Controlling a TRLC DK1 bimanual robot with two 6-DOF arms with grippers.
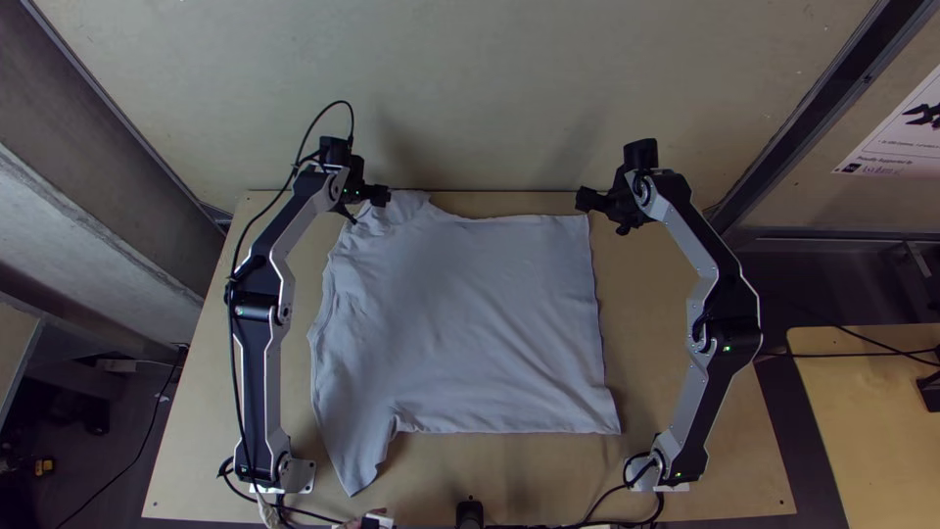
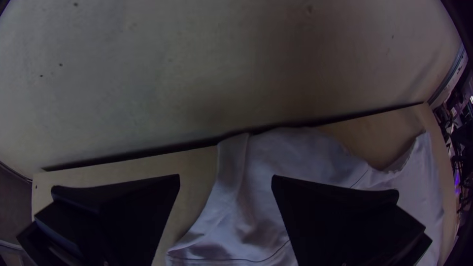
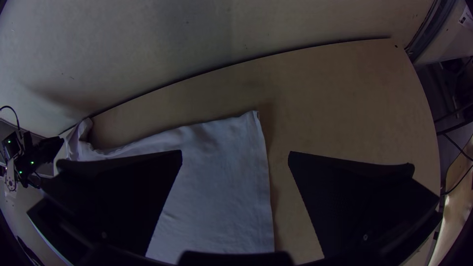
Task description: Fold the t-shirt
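"What's underneath?"
"A light wooden tabletop [image 1: 548,470]; call its far edge twelve."
"And on it?"
"The t-shirt [image 1: 480,313], spread out, rumpled toward eleven, one sleeve [image 1: 354,456] toward seven. Arm bases: left [image 1: 294,476] at eight, right [image 1: 646,478] at four."

Robotics lab: table-mounted arms [image 1: 259,367], cables [image 1: 862,354], wall poster [image 1: 906,147]

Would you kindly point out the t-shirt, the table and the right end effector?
T-shirt [image 1: 470,313], top view: middle of its body.
Table [image 3: 345,98], right wrist view: bare wood beside the t-shirt.
Right end effector [image 3: 235,153], right wrist view: midway between its fingertips.
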